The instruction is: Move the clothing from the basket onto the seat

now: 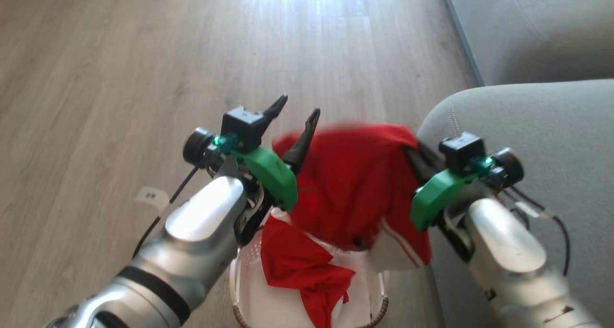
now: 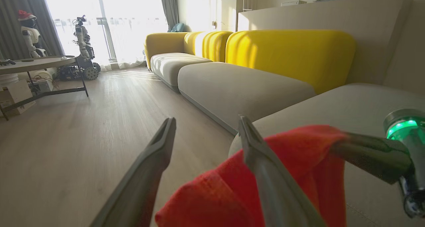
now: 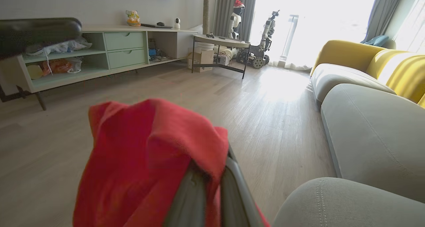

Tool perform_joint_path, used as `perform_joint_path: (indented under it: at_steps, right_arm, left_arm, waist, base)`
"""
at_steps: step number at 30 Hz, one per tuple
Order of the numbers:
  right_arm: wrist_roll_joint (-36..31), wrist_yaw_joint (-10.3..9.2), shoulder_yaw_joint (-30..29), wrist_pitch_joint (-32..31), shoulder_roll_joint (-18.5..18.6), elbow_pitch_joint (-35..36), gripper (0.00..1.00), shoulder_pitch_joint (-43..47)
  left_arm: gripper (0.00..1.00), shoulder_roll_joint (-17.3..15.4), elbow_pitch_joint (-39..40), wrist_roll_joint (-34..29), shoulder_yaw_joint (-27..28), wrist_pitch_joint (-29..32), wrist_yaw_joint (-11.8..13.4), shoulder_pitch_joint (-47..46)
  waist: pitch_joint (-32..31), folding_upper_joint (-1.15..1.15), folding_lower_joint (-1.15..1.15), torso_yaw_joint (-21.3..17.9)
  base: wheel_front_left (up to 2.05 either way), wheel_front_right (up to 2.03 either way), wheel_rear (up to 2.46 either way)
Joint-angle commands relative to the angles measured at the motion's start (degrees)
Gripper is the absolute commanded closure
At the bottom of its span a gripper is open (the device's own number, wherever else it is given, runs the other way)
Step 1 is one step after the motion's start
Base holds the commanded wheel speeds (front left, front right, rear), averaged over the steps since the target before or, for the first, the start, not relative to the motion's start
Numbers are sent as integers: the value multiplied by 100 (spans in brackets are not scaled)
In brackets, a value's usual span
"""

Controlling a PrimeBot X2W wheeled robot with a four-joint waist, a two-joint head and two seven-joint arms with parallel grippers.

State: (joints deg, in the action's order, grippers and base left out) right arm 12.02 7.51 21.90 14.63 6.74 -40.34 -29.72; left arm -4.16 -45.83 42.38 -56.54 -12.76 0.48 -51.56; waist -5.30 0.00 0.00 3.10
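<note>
Bare wood floor (image 1: 144,54) takes up the upper left and centre of the head view, open room on that side. The grey seat (image 1: 527,126) fills the right side, its rounded, stitched edge curving down just beside the basket (image 1: 379,313), which sits at the bottom centre with its brown rim cut by the lower border. A second cushion lies in the upper right, with a dark seam between the two.

Both pale forearms rise from the lower corners and lean in over the basket. The left gripper (image 1: 300,106) sits left of centre, its fingers spread wide and pointing up the frame; in the left wrist view floor, the seat's base and some red cloth show between them (image 2: 206,120), but it holds nothing, though red cloth lies against one finger. The right gripper (image 1: 411,151), at centre right by the seat's edge, has its fingers pressed together on a corner of the red garment (image 1: 355,184); the right wrist view shows cloth (image 3: 142,154) bunched over the closed tips (image 3: 212,167). The garment hangs raised above the basket, its white-striped hem trailing to the rim. Another red piece (image 1: 302,270) lies in the basket
</note>
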Motion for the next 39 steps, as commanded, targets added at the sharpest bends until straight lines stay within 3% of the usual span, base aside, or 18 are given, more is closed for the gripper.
perform_joint_path:
  at_steps: [1, 6, 18, 33, 39]
  right_arm:
    - [-53, -2, -45, 37, 35, 262, 100, -363]
    - [-128, -2, -311, 37, 216, 384, 100, -409]
    - [-317, -2, -756, 37, 696, 581, 100, -412]
    - [-341, -2, -935, -204, 854, 1241, 100, -337]
    - [-327, -2, -881, -333, 896, 1425, 100, -314]
  left_arm:
    - [0, -139, 72, 50, 166, -65, -16, -188]
    - [0, -129, 17, 91, 131, -133, -172, 44]
    - [0, 4, 332, -72, 122, -220, -63, 806]
    - [0, 42, 947, -591, 372, -223, 45, 1422]
    - [0, 68, 963, -728, 418, -223, 26, 1434]
  waist:
    - [19, 0, 0, -78]
    - [56, 0, 0, -287]
    - [171, 0, 0, -995]
    - [440, 0, 0, -2042]
    - [566, 0, 0, -2236]
  base:
    - [0, 0, 0]
    - [0, 0, 0]
    - [0, 0, 0]
    - [0, 0, 0]
    - [0, 0, 0]
